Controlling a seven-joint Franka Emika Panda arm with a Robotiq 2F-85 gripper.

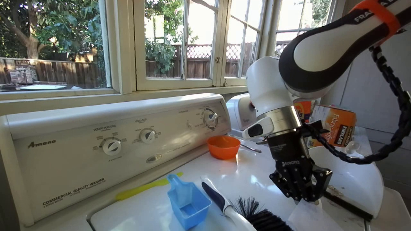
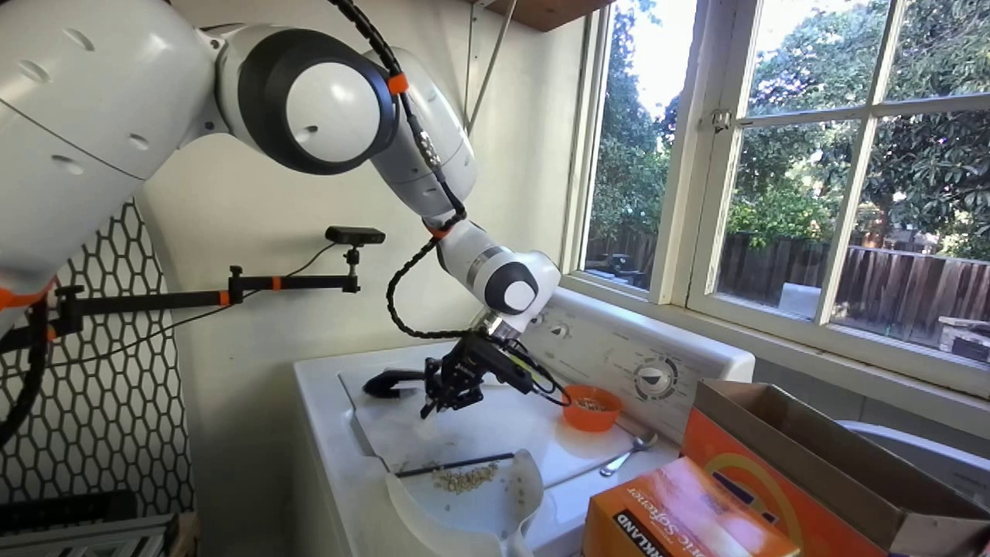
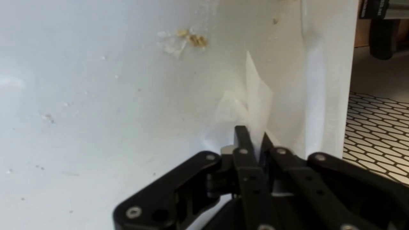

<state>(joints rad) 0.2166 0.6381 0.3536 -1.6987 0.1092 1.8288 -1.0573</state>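
Pinched closed, the gripper (image 3: 254, 137) clutches a white tissue (image 3: 259, 95) over the washer lid (image 3: 80, 143), brush (image 1: 268, 219) at left, dustpan (image 1: 359, 179) at right! A snag could tear the tissue; a rightward bump could scatter the dustpan's crumbs (image 2: 465, 478). An exterior view crops the tissue's lower end; touching the lid? Can't tell.
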